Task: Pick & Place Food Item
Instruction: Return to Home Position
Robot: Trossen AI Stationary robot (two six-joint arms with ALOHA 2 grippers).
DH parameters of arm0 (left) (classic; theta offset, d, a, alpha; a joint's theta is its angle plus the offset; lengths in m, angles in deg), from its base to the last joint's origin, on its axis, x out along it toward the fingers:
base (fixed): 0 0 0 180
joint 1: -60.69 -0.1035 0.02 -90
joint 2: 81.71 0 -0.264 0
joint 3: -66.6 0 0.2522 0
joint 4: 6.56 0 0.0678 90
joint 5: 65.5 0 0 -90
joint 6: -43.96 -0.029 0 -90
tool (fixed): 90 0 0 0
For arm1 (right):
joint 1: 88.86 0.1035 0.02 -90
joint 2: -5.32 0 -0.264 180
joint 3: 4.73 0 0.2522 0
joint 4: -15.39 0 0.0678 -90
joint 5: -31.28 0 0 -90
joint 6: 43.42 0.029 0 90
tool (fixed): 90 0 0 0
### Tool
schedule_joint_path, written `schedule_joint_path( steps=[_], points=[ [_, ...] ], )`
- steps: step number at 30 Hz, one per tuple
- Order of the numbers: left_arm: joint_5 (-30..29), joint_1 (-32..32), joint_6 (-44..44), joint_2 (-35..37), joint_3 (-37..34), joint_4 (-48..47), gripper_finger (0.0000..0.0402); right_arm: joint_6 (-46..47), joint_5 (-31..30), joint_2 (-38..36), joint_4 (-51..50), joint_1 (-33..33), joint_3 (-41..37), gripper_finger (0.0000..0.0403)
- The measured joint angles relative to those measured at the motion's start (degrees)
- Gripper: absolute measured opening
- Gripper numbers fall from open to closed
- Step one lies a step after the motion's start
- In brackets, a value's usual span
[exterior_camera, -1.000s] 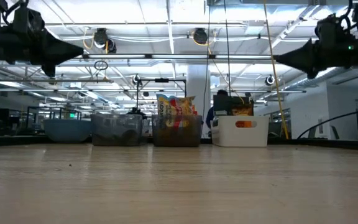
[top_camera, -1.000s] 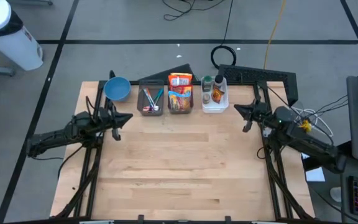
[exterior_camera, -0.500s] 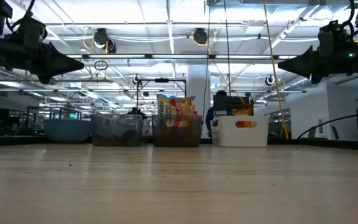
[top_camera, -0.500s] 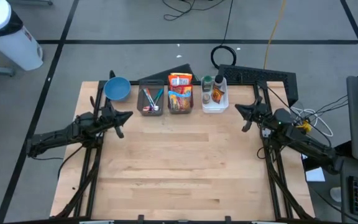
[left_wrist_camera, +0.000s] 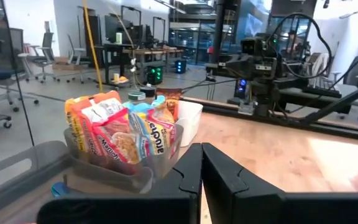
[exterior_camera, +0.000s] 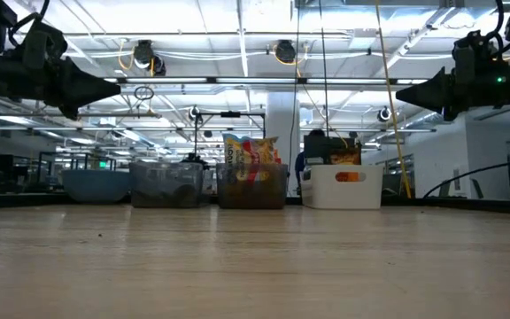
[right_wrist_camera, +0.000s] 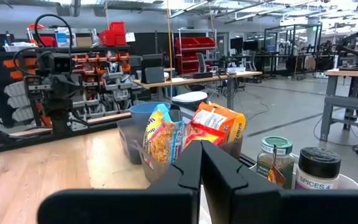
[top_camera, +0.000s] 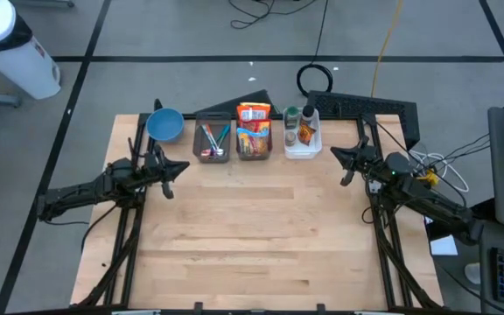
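Little is left to spoil, I'd say. The one risk is an arm swinging wide as it folds back and clipping the row of bins at the far edge. The left pincer [top_camera: 178, 165] hangs closed and empty above the counter [top_camera: 252, 227], its arm low and pointing inward near the blue bowl [top_camera: 164, 125]. The noodle packs [top_camera: 254, 118] stand in the black bin [top_camera: 254, 157], with jars [top_camera: 292, 115] in the white bin [top_camera: 301, 154] beside it. The right pincer [top_camera: 339, 157] mirrors the left: closed, empty, raised.
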Motion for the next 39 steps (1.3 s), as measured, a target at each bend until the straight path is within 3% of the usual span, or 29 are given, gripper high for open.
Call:
schedule_joint_path(
  steps=[8,39],
  points=[
    [-0.4,0.0,0.7,0.0,0.0,0.2,0.0045,0.0,0.0,0.0,0.1,0.0,0.0,0.0001],
    [-0.4,0.0,1.0,0.0,-0.1,0.3,0.0047,0.0,0.0,0.0,0.1,0.0,-0.1,0.0004]
  ],
)
